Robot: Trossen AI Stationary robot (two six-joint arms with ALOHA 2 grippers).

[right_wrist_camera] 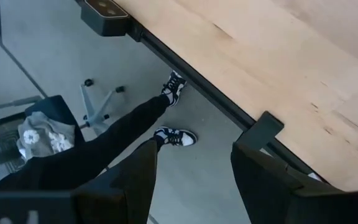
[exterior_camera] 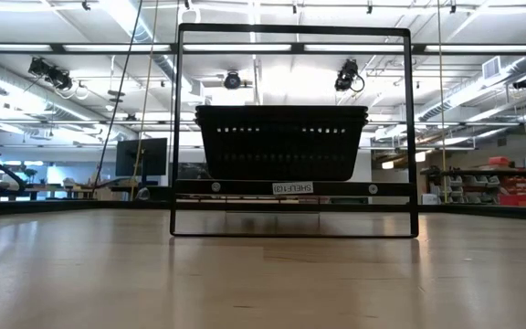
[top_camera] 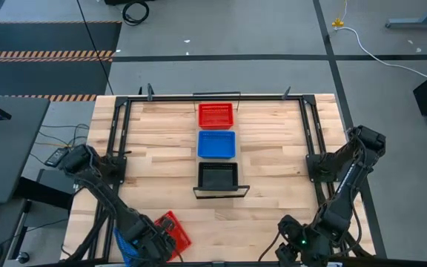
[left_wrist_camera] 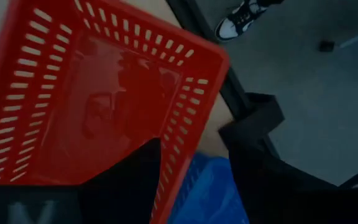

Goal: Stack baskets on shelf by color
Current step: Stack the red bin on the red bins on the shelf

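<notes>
Three baskets sit in a row down the table's middle in the high view: red [top_camera: 216,115] farthest, blue [top_camera: 216,144], black [top_camera: 217,178] nearest. In the low view the black basket [exterior_camera: 281,142] rests by its bottom on the shelf [exterior_camera: 245,187]. At the table's near left corner a second red basket [top_camera: 172,230] lies partly over another blue basket [top_camera: 127,248]. My left gripper [left_wrist_camera: 191,180] is open there, one finger inside the red basket [left_wrist_camera: 98,106] and one outside its wall. My right gripper [right_wrist_camera: 194,168] is open above the table's near edge, right of the middle.
A black metal frame [top_camera: 117,148] stands around the table's middle; in the low view its posts [exterior_camera: 175,137] flank the shelf. A person's legs and shoes [right_wrist_camera: 174,135] are on the floor beyond the table's near edge. Bare wood [top_camera: 273,215] lies right of the black basket.
</notes>
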